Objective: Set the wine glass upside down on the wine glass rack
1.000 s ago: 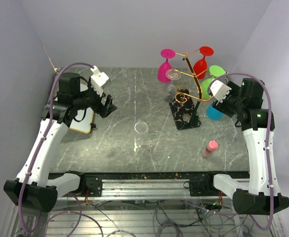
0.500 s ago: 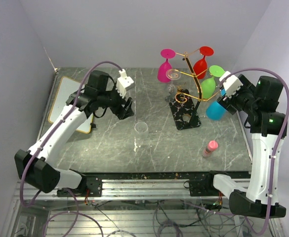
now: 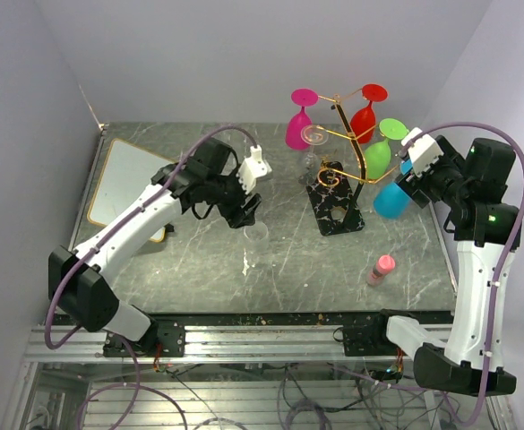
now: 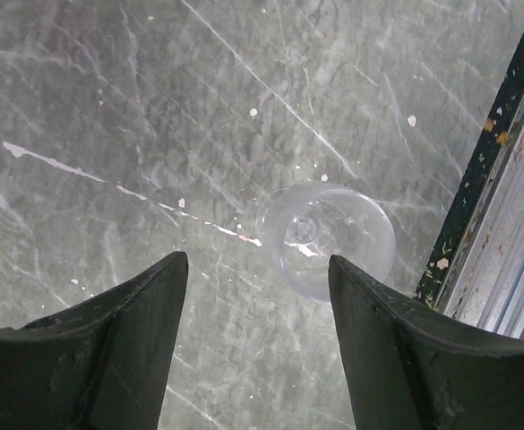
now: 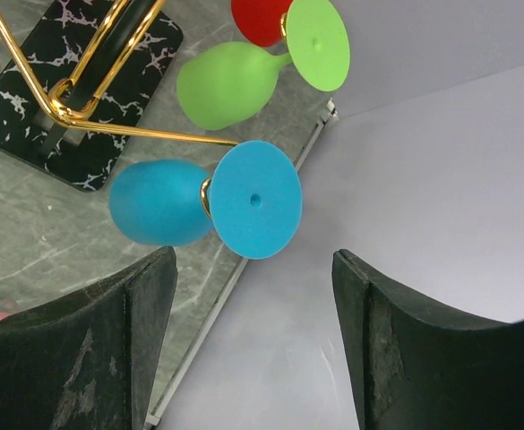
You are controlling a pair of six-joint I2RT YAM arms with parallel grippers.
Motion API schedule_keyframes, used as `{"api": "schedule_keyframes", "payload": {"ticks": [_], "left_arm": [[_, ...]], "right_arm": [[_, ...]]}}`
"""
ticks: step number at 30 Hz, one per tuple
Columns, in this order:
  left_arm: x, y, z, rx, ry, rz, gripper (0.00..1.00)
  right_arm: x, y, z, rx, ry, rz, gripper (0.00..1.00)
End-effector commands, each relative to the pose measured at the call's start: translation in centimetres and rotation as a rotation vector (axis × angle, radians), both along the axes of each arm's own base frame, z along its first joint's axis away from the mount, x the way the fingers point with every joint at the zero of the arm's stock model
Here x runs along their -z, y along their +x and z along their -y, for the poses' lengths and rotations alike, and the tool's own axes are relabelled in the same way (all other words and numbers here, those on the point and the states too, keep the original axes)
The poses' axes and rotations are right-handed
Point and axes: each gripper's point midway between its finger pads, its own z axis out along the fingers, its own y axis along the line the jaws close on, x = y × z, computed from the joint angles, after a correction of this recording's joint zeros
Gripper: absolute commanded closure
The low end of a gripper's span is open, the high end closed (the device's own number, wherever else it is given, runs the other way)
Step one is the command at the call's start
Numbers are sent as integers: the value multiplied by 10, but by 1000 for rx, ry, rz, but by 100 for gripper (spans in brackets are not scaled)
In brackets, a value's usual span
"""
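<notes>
OK, table [image 3: 181,269]: grey marbled top, both arms bolted at the near edge.
left arm [image 3: 136,224]: stretches from near left toward table centre.
right arm [image 3: 476,260]: stands tall at the right edge, wrist turned left toward the rack.
wine glass rack [image 3: 340,219]: far, right of centre; gold wire stand on a black marbled base.
white board [image 3: 123,179]: flat on the table, far left.
coloured glasses: magenta glass [image 3: 297,130], red glass [image 3: 363,118], green glass [image 5: 226,85] and blue glass [image 5: 158,202] hang by their stems on the rack's wires; blue is lowest, on the right side.
left gripper [image 4: 254,260]: points down at the table, jaws well apart, nothing between them.
right gripper [image 5: 253,253]: jaws apart, empty; the blue glass's foot faces it, apart from both fingers.
wine glass [image 4: 326,240]: clear, stands on the table near centre, under the left gripper, not gripped, well apart from the rack.
pink bottle [image 3: 382,267]: stands on the table, near right of the rack.
</notes>
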Motion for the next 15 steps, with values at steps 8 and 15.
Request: {"api": "schedule_keyframes", "payload": {"ticks": [8,15], "left_arm": [[22,-10,14,112,149,66,37],[33,-10,18,138,211,87,51]], "right_arm": [[-2,-1,2,12,21,18,31],[4,-2,3,15,25,9,31]]}}
